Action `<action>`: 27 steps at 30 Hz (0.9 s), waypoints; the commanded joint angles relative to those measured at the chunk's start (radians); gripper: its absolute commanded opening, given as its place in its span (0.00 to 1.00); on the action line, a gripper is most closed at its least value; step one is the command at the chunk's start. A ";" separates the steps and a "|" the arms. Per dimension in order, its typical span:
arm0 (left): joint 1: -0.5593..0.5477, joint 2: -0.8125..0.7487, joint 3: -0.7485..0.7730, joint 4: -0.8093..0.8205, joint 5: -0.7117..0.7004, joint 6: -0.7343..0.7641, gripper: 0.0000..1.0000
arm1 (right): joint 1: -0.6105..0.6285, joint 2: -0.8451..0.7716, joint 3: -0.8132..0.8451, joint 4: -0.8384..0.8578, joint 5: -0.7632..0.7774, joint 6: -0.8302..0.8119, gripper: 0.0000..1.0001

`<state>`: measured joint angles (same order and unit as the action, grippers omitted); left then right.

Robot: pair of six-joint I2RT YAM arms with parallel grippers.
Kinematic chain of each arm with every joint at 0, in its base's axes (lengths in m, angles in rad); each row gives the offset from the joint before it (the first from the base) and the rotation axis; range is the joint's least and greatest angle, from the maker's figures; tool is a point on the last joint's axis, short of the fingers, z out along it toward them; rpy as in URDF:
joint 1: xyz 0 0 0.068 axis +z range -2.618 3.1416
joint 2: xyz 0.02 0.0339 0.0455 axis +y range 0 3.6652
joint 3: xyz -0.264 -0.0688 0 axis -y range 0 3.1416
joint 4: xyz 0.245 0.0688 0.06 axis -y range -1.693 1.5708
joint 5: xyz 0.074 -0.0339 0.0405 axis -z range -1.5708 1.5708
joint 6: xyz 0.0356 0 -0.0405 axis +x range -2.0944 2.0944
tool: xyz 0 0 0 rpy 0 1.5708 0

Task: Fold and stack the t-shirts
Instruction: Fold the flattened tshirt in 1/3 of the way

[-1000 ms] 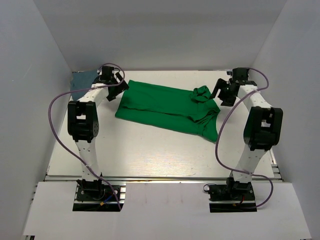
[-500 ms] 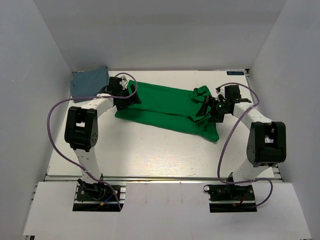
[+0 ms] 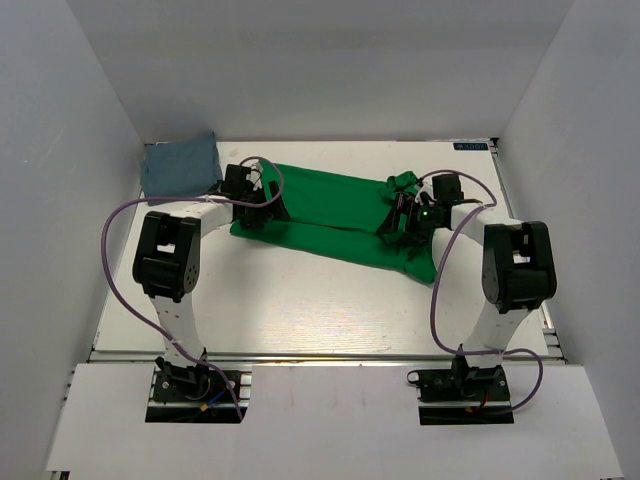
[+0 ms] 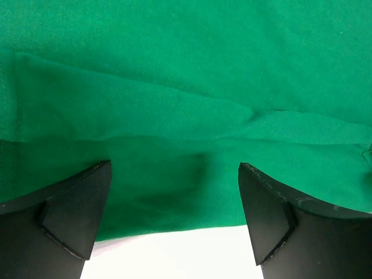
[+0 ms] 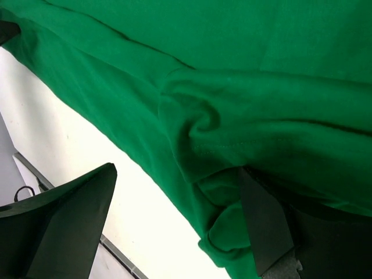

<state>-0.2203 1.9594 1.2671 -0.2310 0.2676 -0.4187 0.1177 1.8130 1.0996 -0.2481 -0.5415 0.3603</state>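
The bright green t-shirt (image 3: 335,215) lies folded lengthwise across the middle of the table. The slate grey-blue t-shirt (image 3: 178,165) lies folded at the far left corner. My left gripper (image 3: 258,213) is open, low over the green shirt's left end; in the left wrist view the green shirt (image 4: 186,87) fills the picture, its hem between the jaws (image 4: 174,215). My right gripper (image 3: 397,222) is open, low at the shirt's right end by the bunched sleeve; in the right wrist view a green shirt fold (image 5: 232,116) lies beside the right finger (image 5: 264,221).
White walls close the table on the left, back and right. The white table (image 3: 300,300) shows bare in front of the green shirt. The arms' purple cables (image 3: 115,270) loop beside each arm.
Both grippers have come down and inward from the far corners onto the two ends of the green shirt. The grey-blue shirt is now uncovered.
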 commanded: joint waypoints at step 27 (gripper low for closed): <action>0.001 -0.045 -0.008 -0.030 -0.088 0.014 1.00 | 0.016 -0.320 -0.042 -0.163 0.653 0.011 0.78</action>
<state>-0.2211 1.9560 1.2575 -0.2165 0.2279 -0.4187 0.1383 1.5738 1.1442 -0.2314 -0.0338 0.3676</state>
